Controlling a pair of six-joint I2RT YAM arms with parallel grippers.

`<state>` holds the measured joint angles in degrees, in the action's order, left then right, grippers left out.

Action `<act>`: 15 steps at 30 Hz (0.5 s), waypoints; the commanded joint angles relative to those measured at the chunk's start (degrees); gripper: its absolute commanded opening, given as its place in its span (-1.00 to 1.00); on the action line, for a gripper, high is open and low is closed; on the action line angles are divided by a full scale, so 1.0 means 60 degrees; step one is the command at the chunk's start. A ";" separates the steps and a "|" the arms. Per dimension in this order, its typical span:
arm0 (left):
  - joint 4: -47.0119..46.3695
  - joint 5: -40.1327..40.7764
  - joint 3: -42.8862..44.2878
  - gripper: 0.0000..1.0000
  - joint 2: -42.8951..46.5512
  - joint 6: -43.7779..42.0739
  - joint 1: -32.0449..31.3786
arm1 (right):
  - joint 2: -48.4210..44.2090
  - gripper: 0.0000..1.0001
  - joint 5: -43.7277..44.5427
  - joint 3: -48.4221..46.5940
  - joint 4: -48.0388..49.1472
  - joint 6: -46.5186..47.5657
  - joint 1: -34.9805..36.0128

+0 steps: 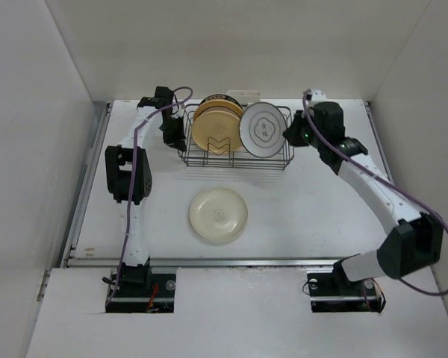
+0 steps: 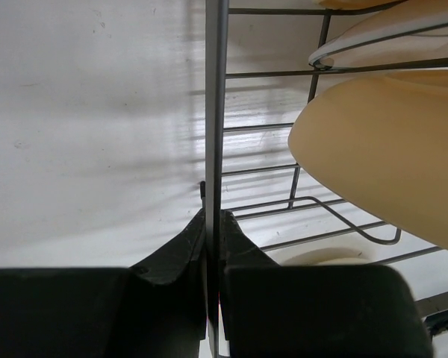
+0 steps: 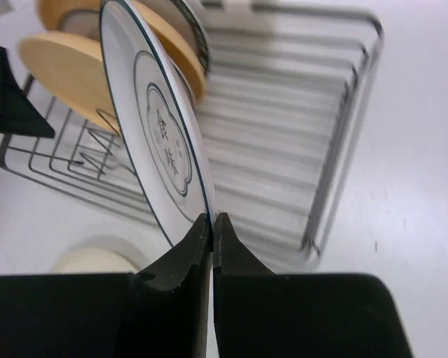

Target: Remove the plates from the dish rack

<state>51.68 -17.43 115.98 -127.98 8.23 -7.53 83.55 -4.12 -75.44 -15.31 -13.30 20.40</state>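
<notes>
Currently the right jaws pinch the rim of the white plate (image 3: 164, 142), in the air above the right end of the dish rack (image 1: 235, 162); left jaws clamp its left wire; a cream plate (image 1: 218, 215) lies on the counter (image 1: 313, 216).

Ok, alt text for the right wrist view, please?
The right tool pinches the near rim of a white plate with a dark edge, held tilted in the air above the dish rack. Yellow plates stand behind it; a cream plate lies on the table.
</notes>
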 commanded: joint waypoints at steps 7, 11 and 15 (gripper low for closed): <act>0.1157 -0.0377 0.0034 -1.00 0.0544 -0.0124 0.0098 | -0.4762 -1.00 -0.0852 0.4435 -0.1988 -0.4400 -0.0764; 0.1157 0.0062 0.0137 -0.57 0.0631 -0.0710 0.0098 | -0.5486 -1.00 -0.0077 0.6242 -0.2706 -0.5925 -0.0852; 0.0937 0.0793 0.0224 0.08 0.1071 -0.1282 0.0010 | -0.5487 -1.00 0.1153 0.6685 -0.3146 -0.6469 -0.0940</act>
<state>55.16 -15.94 115.85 -127.46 3.95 -7.40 51.20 -3.14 -35.62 -33.26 -45.10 15.31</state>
